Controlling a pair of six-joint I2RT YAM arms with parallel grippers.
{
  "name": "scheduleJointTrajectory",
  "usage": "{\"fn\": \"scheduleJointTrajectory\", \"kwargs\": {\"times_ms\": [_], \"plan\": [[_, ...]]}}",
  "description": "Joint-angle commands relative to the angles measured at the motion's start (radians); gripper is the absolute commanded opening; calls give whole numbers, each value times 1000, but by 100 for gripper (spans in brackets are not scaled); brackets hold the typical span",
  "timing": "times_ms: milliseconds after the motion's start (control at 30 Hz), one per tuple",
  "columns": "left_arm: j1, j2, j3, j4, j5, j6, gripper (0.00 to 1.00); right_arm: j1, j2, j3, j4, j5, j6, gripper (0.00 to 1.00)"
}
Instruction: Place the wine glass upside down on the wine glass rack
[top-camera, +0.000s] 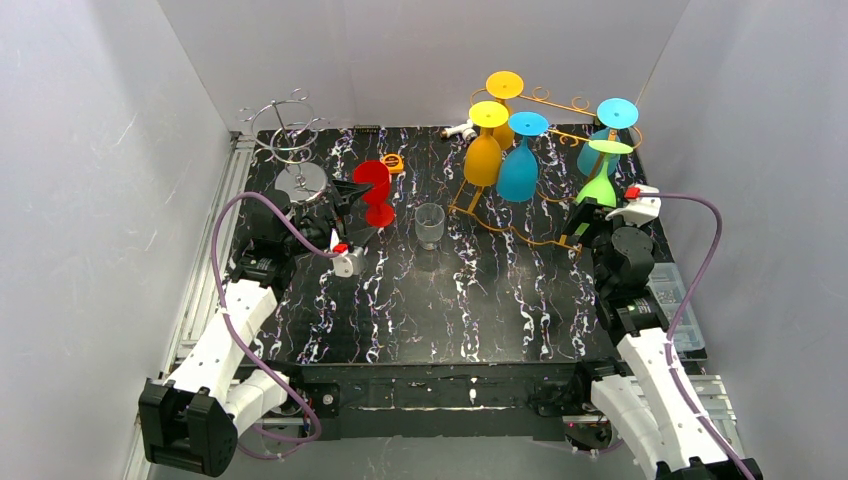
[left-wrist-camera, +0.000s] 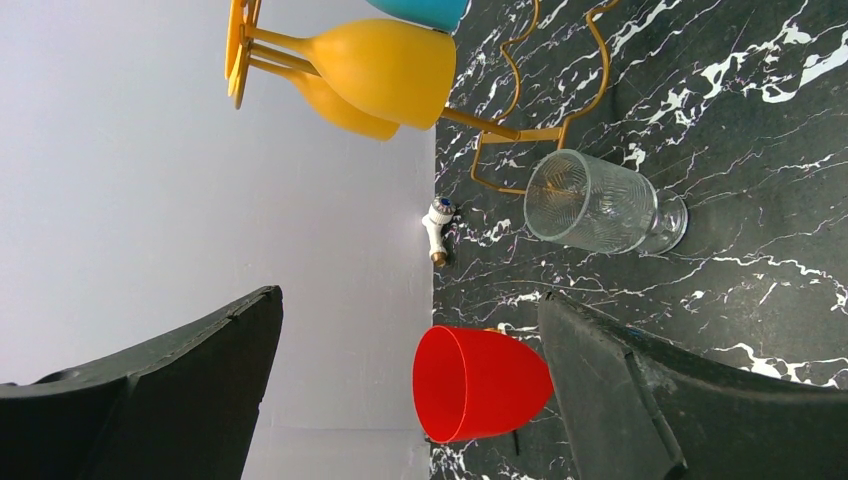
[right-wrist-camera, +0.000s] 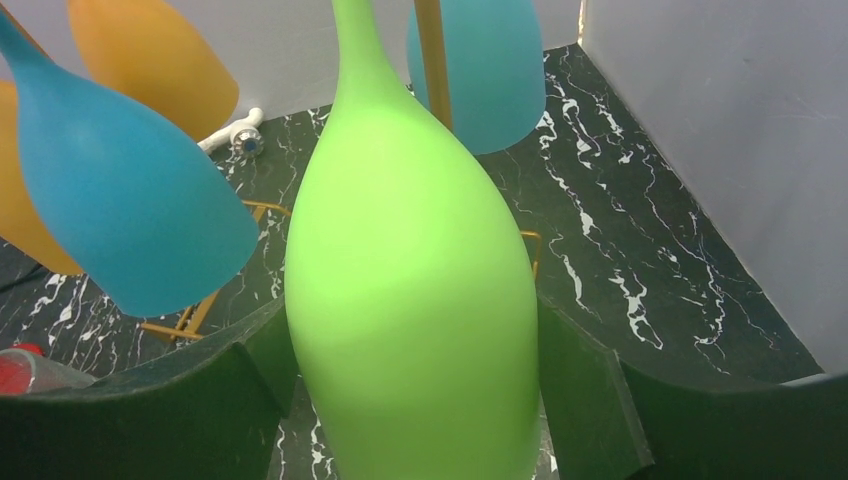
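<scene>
Where the black marbled table (top-camera: 400, 300) reaches its back right corner, a gold wire rack (top-camera: 556, 102) carries five glasses. All of them are upside down, feet up and bowls down: two yellow glasses (top-camera: 484, 155), two blue glasses (top-camera: 519, 170) and one green glass (top-camera: 598, 188). The green glass is at the rack's near right end, just in front of one blue glass, with its foot level at the top.

The right gripper (right-wrist-camera: 415, 420) is wrapped around the bowl of the green glass. In the right wrist view the bowl fills the whole gap between the two dark fingers (right-wrist-camera: 200, 400). Each finger lies against one side of the bowl, so the gripper is clamped on this glass with its jaws set wide.

A red glass (top-camera: 376, 190) stands upright on the left of the table, mouth up. The left wrist view looks into its bowl and shows the red outside as well. The left gripper (top-camera: 358, 212) is spread as wide as it goes and grasps nothing. The red glass sits ahead of it, between the lines of its fingers and close to one of them; whether that finger touches the glass cannot be told.

A clear glass (top-camera: 430, 225) stands upright mid-table, apart from both grippers. A silver stand (top-camera: 290, 130) is at the back left corner.
</scene>
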Motion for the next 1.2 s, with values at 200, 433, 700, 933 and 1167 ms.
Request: {"fn": "scheduleJointTrajectory", "kwargs": {"times_ms": [200, 433, 700, 933, 1167], "plan": [[15, -13, -1, 4, 13, -10, 99, -20, 9, -29, 106, -33, 10, 27], [19, -16, 4, 4, 12, -12, 99, -26, 33, -44, 151, -44, 10, 47], [25, -14, 11, 4, 13, -14, 99, -41, 78, -52, 203, -50, 14, 52], [25, -13, 10, 3, 14, -15, 99, -61, 96, -48, 223, -61, 12, 68], [29, -14, 23, 4, 11, -59, 99, -75, 106, -43, 230, -77, 11, 77]]}}
